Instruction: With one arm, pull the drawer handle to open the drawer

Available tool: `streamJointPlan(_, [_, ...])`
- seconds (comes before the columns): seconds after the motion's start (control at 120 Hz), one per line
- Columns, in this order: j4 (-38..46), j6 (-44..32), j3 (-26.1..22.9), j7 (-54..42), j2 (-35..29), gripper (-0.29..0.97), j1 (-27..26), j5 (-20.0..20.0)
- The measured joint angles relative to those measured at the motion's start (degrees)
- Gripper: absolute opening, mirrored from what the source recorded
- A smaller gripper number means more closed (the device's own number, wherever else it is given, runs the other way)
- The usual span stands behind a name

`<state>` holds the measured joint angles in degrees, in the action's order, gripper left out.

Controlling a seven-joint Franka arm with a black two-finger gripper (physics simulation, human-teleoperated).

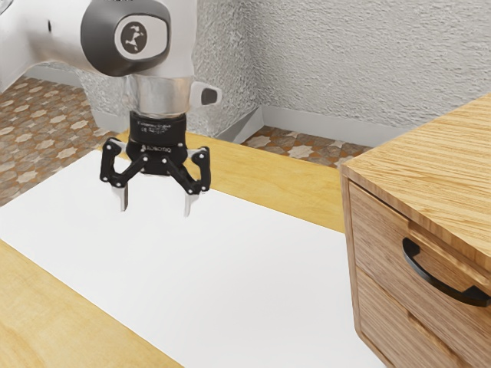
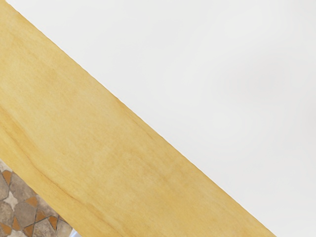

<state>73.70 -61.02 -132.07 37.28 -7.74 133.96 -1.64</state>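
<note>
black drawer handle (image 1: 441,277) well apart from open claw (image 1: 155,203)

Exterior view close beside table (image 1: 268,180), wrist view facing down, sharing white mat (image 2: 222,74)

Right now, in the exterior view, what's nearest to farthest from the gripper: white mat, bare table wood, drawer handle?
1. White mat: directly under the gripper.
2. Bare table wood: just past the mat's edge.
3. Drawer handle: exterior view's far right.
</note>
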Motion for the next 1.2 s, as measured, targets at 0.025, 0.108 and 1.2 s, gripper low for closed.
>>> streamJointPlan(0.025, [0.1,-1.7,-0.1,2.1,0.0,0.68,0.0,0.0])
streamJointPlan(0.108, [0.1,-6.1,-0.2,8.2,0.1,0.68,0.2,0.1])
streamJointPlan(1.2, [59.9,-71.0,-33.9,49.2,51.4,0.68,8.4,-9.4])
